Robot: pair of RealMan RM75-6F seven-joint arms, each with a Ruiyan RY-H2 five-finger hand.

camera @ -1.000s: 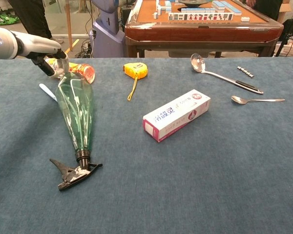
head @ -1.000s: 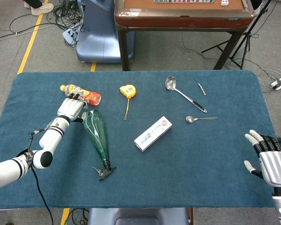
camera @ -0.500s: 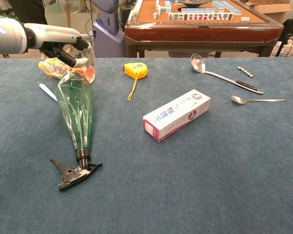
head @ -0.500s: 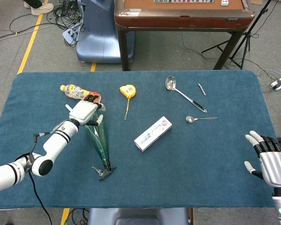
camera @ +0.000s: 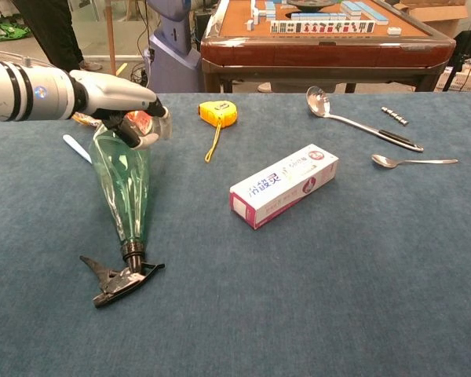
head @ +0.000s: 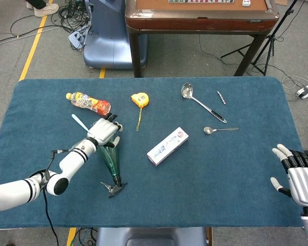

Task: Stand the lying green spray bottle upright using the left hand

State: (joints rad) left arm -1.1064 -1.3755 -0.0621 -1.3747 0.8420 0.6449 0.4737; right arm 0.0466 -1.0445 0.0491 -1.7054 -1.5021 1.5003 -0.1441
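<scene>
The green spray bottle (head: 109, 158) lies on its side on the blue-covered bench (head: 236, 179), its wide base toward the far edge and its black trigger head (camera: 118, 279) toward the near edge. The left hand (head: 105, 131) sits over the wide base end. From the head view its fingers are spread across the top of the bottle; the chest view shows them curving down over the base, though whether they actually grip it or only rest on it is hard to tell.

The right hand (head: 297, 177) appears only in the head view, at the near right corner of the bench, fingers apart and holding nothing.

Just beyond the left hand lies an orange drink bottle (head: 88, 102), clear in the head view but almost hidden behind the hand in the chest view. A white stick-like item (head: 79, 122) lies just left of the hand. Further right along the bench are a yellow tape measure (head: 139, 99), a white toothpaste box (head: 168, 146) near the middle, a ladle (head: 201, 102), a small spoon (head: 219, 130) and a small screw-like bit (head: 221, 97). Both views show the mahjong tiles (camera: 322, 26) on the wooden table (camera: 322, 49) behind.
</scene>
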